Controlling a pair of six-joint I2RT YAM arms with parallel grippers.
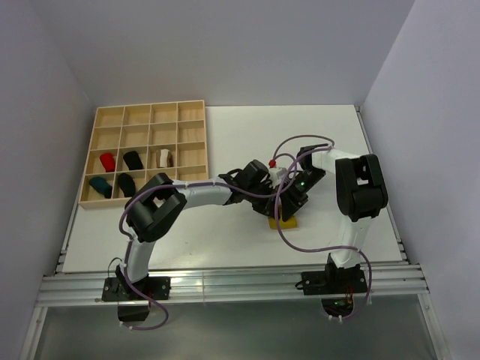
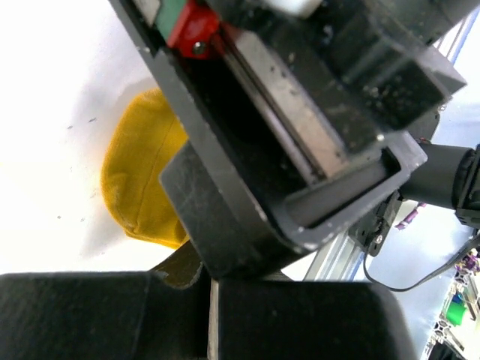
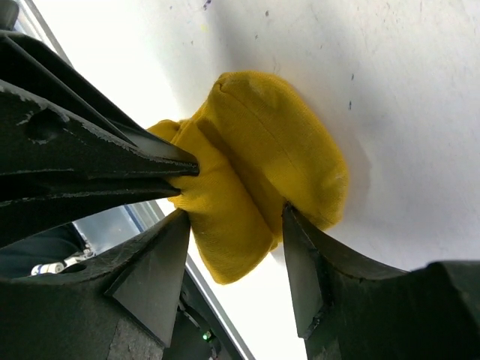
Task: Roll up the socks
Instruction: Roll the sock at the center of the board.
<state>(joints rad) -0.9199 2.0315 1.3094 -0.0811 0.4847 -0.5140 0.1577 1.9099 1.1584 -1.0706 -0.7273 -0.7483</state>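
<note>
R wrist: right tool (image 3: 232, 225) has fingers apart, one each side of mustard sock (image 3: 262, 142), which lies bunched on white bench (image 3: 390, 90). Left tool (image 3: 184, 169) has tips together, pinching a fold at the sock's edge.
L wrist: sock partly hidden behind right tool's body; left tool's fingers closed.
Top: sock near bench front, centre-right, under both tools. Wooden tray (image 1: 142, 112) rear-left holds other socks (image 1: 107, 161), one per compartment.

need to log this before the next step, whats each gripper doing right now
left gripper: shut, pinching the mustard sock
right gripper: open, jaws apart on either side of the same sock
</note>
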